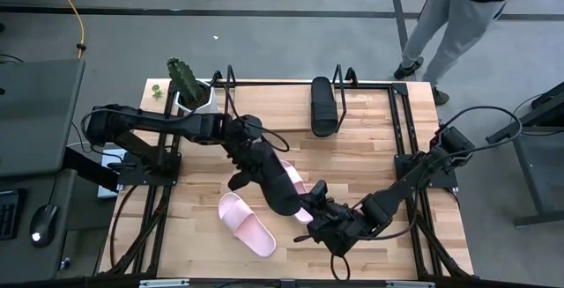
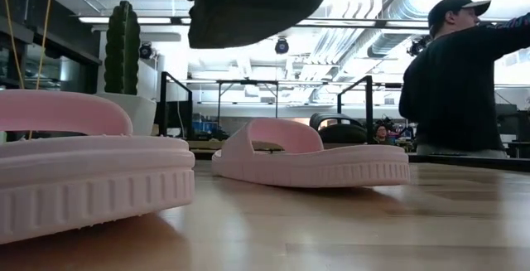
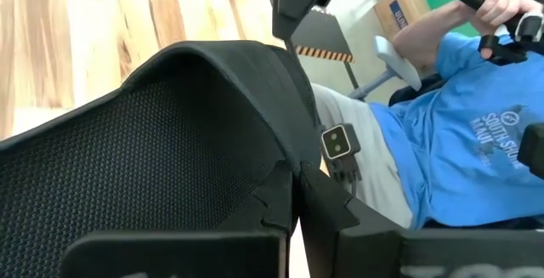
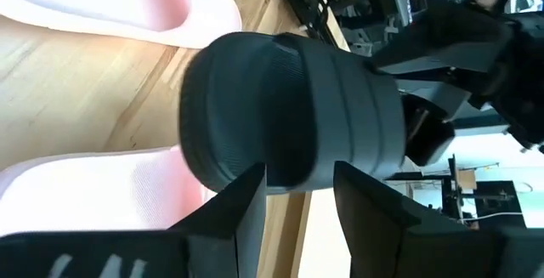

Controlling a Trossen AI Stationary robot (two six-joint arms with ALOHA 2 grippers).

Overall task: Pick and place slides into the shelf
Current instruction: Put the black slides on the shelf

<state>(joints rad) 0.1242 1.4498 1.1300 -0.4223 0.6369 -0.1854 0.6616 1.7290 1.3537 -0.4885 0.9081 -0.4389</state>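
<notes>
One black slide (image 1: 322, 105) already in shelf (image 1: 401, 121) at table's far edge. Second black slide (image 1: 280, 188) airborne mid-table, left gripper (image 1: 256, 166) clamped on strap, right gripper (image 1: 319, 215) part open near its other end. Two pink slides (image 1: 246, 223) left near front edge.

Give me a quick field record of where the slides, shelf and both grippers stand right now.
held slide: matte black slide lifted off the table, gripped by the left gripper
left gripper: shut on the black slide's strap
right gripper: part open near the same slide's end
pale pink slides: one flat on the wooden table, the other partly under the held slide
shelf: black wire-frame shelf holds one black slide
</notes>
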